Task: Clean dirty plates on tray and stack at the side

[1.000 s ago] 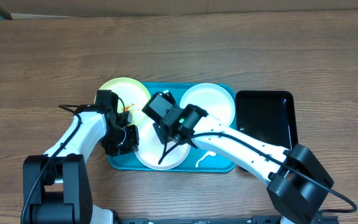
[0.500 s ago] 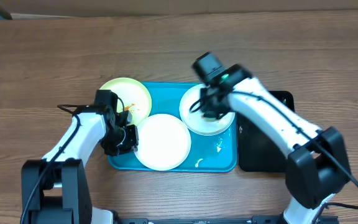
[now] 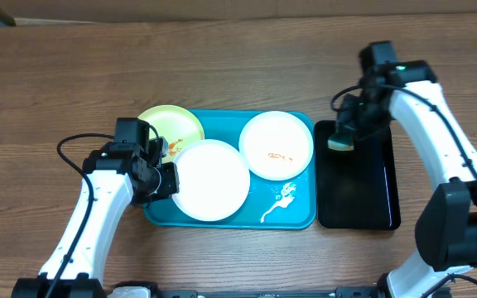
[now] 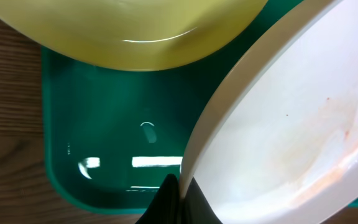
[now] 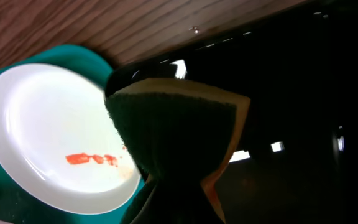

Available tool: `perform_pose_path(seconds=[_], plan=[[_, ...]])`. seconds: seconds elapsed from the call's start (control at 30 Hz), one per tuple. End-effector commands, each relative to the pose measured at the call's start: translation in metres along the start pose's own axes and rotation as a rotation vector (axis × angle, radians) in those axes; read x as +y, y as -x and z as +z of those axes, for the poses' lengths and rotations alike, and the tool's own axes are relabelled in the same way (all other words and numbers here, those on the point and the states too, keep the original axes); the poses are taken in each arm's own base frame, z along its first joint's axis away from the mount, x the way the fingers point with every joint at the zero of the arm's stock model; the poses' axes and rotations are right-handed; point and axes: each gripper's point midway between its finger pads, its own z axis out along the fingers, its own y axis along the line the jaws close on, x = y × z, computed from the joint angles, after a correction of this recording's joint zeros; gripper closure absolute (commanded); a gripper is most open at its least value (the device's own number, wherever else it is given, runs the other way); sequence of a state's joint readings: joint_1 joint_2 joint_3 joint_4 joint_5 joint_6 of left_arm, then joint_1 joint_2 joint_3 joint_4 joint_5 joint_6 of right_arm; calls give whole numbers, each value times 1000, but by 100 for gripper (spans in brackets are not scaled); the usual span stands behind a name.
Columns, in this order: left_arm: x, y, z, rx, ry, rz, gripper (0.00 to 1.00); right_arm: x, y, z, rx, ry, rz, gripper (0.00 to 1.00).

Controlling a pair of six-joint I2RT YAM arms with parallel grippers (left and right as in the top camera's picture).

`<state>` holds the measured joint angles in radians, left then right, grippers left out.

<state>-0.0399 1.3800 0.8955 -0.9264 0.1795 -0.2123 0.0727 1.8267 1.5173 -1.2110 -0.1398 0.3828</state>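
Over the black tray [image 3: 357, 186], right fingers [image 5: 173, 205] clamp a sponge [image 3: 341, 142]; left fingers [image 4: 168, 202] pinch the near white plate [image 3: 211, 180].

The left arm [image 3: 96, 207] reaches up from the near table edge and bends inward at the wrist. The left gripper [image 3: 169, 178] points down, its jaws pinched on the rim of the front white plate [image 3: 214, 180]. The right arm [image 3: 441, 136] stretches far forward, then folds back toward the left. The right gripper [image 3: 344, 134] hangs downward, clamped on a sponge [image 3: 340, 144].
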Motion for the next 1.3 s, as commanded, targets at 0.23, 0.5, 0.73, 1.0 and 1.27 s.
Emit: perform_pose_path(seconds=[0.23,0.5,0.73,1.0,1.27], plan=[[5,24,-42,-227,215,29,96,-34,-22,10,-41,88,-17,96],[-4,38,-60,-334,352,103,96,-52,-36,68,-82,97,-21,96],[-9,43,-76,-443,526,200,96,-67,-64,99,-45,83,-6,96],[-21,48,-83,-509,560,248,96,-56,-62,87,-24,128,-8,96],[-36,57,-101,-606,624,318,96,-41,-28,22,-154,121,-36,96]])
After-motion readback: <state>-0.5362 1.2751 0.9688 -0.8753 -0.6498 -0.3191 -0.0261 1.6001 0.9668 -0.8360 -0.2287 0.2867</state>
